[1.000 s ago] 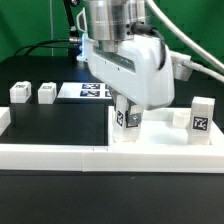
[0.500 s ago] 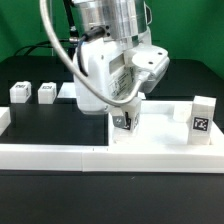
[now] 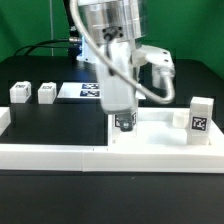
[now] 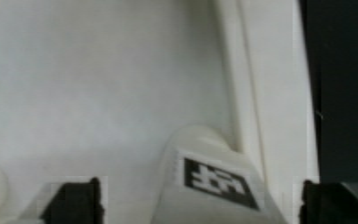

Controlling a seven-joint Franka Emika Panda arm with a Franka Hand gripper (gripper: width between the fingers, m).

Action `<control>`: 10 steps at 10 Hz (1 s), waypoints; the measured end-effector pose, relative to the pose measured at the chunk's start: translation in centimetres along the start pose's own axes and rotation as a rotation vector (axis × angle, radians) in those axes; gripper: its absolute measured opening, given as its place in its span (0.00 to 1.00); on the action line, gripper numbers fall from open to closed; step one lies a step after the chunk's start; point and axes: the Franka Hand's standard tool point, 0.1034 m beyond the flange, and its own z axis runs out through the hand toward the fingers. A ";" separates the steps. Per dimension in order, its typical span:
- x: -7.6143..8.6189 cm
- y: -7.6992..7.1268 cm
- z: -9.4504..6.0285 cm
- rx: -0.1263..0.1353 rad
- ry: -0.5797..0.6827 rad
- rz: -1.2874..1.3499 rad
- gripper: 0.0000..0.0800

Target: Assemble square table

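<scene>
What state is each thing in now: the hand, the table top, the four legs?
table top: flat, rim up.
hand: open, straddling a leg, gaps both sides.
straddled leg: upright in the top's corner, not gripped.
second leg: upright in another corner.
two loose legs: apart from the top, unfitted.

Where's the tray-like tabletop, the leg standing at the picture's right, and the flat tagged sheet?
table top (image 3: 160,127): exterior view, bare inner floor.
right leg (image 3: 201,117): exterior view, tagged front face.
marker board (image 3: 76,90): exterior view, its flat surface.
</scene>
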 end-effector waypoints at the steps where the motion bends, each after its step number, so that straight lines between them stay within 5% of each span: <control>1: -0.3 0.4 0.2 0.004 0.007 -0.086 0.77; 5: -0.1 0.3 0.2 0.002 0.010 -0.349 0.81; 8: 0.1 0.3 0.0 -0.039 0.055 -0.889 0.81; 10: -0.3 -0.4 -0.5 -0.032 0.066 -1.037 0.81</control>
